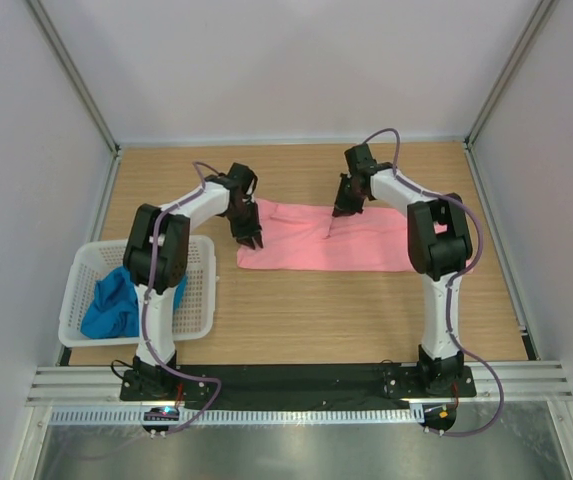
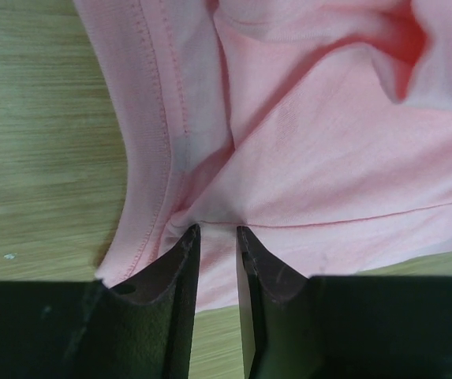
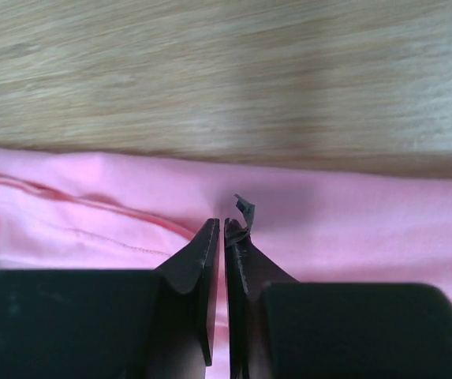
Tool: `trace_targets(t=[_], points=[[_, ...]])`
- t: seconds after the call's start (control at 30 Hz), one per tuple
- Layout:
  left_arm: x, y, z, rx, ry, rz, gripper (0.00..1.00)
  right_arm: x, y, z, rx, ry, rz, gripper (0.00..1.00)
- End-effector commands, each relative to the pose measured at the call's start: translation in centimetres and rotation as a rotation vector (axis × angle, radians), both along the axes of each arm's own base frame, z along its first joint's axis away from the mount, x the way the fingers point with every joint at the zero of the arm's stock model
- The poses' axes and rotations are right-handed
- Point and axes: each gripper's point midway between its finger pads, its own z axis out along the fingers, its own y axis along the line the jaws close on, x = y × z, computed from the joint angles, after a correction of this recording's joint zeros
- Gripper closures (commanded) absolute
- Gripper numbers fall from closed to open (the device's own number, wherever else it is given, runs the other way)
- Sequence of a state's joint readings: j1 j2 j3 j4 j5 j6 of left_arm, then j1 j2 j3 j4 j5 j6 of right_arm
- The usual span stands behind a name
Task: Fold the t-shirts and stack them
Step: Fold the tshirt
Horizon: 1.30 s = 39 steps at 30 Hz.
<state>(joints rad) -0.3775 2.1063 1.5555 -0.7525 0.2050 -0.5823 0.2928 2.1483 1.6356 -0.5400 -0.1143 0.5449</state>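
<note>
The salmon pink t-shirt lies spread as a wide band on the wooden table. My left gripper is at its left end. In the left wrist view its jaws stand narrowly apart with the pink shirt beneath them, and creases run to the tips. My right gripper is at the shirt's far edge. Its jaws are nearly together on the pink fabric, with a ridge running to the tips. The bright blue t-shirt lies crumpled in the basket.
The white perforated basket stands at the left front, beside the left arm. Bare wooden table lies in front of the pink shirt. Grey walls close in the table at the back and both sides.
</note>
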Motion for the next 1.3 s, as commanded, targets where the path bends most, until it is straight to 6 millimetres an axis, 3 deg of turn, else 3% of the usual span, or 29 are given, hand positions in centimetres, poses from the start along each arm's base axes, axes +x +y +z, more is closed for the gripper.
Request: trace_targets(t=[0.0,0.03,0.1,0.23,0.33,0.37,0.5,0.57,0.6,0.63,0.77,0.87,0.97,1.13,1.17,1.23,1.27], points=[[-0.8,1.2,0.6,0.032,-0.012,-0.018,0.74,1.0,-0.4,0.2,-0.057,-0.005,0.023,0.85],[-0.9,1.4,0.6,0.040,-0.016,-0.018,0.73,0.9,-0.6,-0.3,-0.077,0.009,0.033,0.85],[-1.0,2.0,1.4,0.065,-0.034,-0.025,0.73,1.2,-1.1,0.5,-0.114,0.013,0.043,0.77],[-0.4,2.3,4.2,0.074,-0.088,-0.025,0.63,2.0,-2.6,4.2,-0.201,-0.050,0.062,0.61],[-0.1,1.9,6.6,0.052,-0.132,-0.017,0.52,0.9,-4.5,6.1,-0.296,-0.035,0.057,0.51],[0.1,1.7,7.2,0.039,-0.144,-0.013,0.50,0.2,-5.1,7.2,-0.317,-0.033,0.071,0.48],[-0.1,0.1,8.6,-0.053,-0.137,0.014,0.43,-2.5,-7.7,8.3,-0.390,0.013,0.079,0.32],[-0.3,-0.9,8.7,-0.076,-0.129,0.022,0.43,-4.2,-9.7,7.2,-0.402,0.063,0.058,0.27],[-0.4,-1.3,8.8,-0.089,-0.129,0.020,0.43,-4.8,-10.4,7.9,-0.392,0.054,0.043,0.25],[-0.6,-2.0,8.9,-0.096,-0.121,0.022,0.47,-5.9,-12.0,6.8,-0.391,0.100,0.019,0.23],[-0.7,-3.6,8.2,-0.082,-0.118,0.028,0.60,-8.4,-15.3,5.8,-0.353,0.174,-0.047,0.22],[-0.5,-4.7,6.7,-0.072,-0.102,0.055,0.64,-9.4,-16.5,5.2,-0.333,0.203,-0.071,0.22],[-0.7,-5.7,4.0,-0.033,-0.055,0.076,0.63,-9.7,-16.3,4.4,-0.317,0.232,-0.069,0.22],[-1.3,-4.3,-0.2,0.091,0.041,0.114,0.62,-11.1,-16.3,2.0,-0.312,0.279,-0.102,0.22],[-0.3,-4.1,0.3,0.115,0.014,0.106,0.61,-11.3,-16.3,1.8,-0.313,0.279,-0.118,0.22],[0.0,-3.9,-0.1,0.144,0.016,0.081,0.59,-12.9,-16.7,0.7,-0.332,0.308,-0.134,0.22],[0.2,-3.7,-0.7,0.159,0.021,0.079,0.59,-12.7,-16.7,0.3,-0.331,0.289,-0.141,0.22]])
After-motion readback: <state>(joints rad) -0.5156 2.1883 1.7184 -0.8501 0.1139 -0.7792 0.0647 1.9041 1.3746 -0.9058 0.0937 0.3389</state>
